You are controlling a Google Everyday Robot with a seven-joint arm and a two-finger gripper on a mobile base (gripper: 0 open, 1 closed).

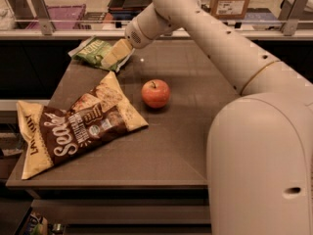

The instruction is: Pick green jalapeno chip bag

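Note:
The green jalapeno chip bag (92,51) is small, crinkled and light green. It lies at the far left corner of the dark table (186,131). My gripper (113,56) reaches in from the right on the cream arm. It is low over the bag's right end and covers that part of it. I cannot tell whether it touches the bag.
A large brown and cream "Sea Salt" bag (73,126) lies at the front left of the table. A red apple (155,93) stands mid-table. My arm and base (259,146) fill the right side. Shelves with bins and a cardboard box (230,1) stand behind the table.

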